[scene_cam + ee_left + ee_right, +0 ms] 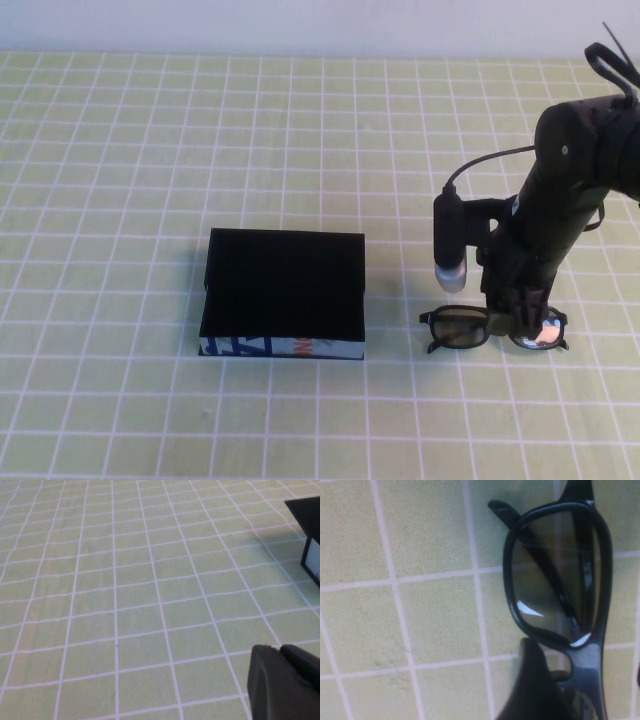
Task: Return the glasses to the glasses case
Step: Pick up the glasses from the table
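Green checked tabletop (pixel 120 150) bare across far side and left third: wide free passage there. Black rectangular glasses case (pixel 283 290) with blue-white-orange printed front edge sits mid-tabletop, lid flat: only bulky obstacle. Bare gap between case and black thick-framed glasses (pixel 470 327) to its right, wide enough for passage. Right gripper (pixel 522 318) stands over glasses near bridge, jaws spread, arm blocking approach from far right. Left gripper (pixel 285 685) high over bare cloth left of case. Near edge strip free.

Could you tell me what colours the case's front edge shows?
Blue, white and orange print on the case; best in the high view.
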Robot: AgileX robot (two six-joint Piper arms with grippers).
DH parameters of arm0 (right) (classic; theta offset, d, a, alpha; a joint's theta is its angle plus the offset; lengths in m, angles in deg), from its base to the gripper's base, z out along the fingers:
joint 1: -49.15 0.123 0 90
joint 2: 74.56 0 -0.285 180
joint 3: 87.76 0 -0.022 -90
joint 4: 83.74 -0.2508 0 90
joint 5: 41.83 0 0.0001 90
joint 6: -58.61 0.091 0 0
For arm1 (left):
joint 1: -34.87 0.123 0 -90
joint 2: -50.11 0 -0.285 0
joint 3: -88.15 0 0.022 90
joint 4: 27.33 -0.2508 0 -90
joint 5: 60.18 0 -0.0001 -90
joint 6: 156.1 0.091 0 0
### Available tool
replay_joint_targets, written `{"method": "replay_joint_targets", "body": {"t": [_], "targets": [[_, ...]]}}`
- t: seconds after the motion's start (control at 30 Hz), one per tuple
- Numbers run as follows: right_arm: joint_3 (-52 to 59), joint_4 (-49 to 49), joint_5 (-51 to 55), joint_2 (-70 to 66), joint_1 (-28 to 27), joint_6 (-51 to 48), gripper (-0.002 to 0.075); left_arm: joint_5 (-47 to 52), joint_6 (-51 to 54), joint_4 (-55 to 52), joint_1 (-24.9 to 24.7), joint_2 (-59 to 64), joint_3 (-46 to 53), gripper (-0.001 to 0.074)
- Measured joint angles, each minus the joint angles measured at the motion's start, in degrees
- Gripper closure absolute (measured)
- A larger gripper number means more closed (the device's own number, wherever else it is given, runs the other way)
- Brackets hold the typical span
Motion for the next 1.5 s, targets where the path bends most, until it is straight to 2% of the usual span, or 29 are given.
{"method": "replay_joint_targets", "body": {"t": [0.67,1.1,1.37,1.5], "targets": [[0.0,-0.6,0.1,-3.6,-1.1,-0.3,0.0352,0.0,0.0,0.0,0.0,0.0,0.0,0.0738],[-0.3,-1.0,2.7,-3.8,-1.1,-0.5,0.0461,0.0,0.0,0.0,0.0,0.0,0.0,0.0738],[-0.5,-0.7,3.5,-3.8,-1.1,-0.5,0.0487,0.0,0.0,0.0,0.0,0.0,0.0,0.0738],[-0.5,-0.2,3.5,-3.8,-1.1,-0.4,0.0536,0.0,0.0,0.0,0.0,0.0,0.0,0.0738]]}}
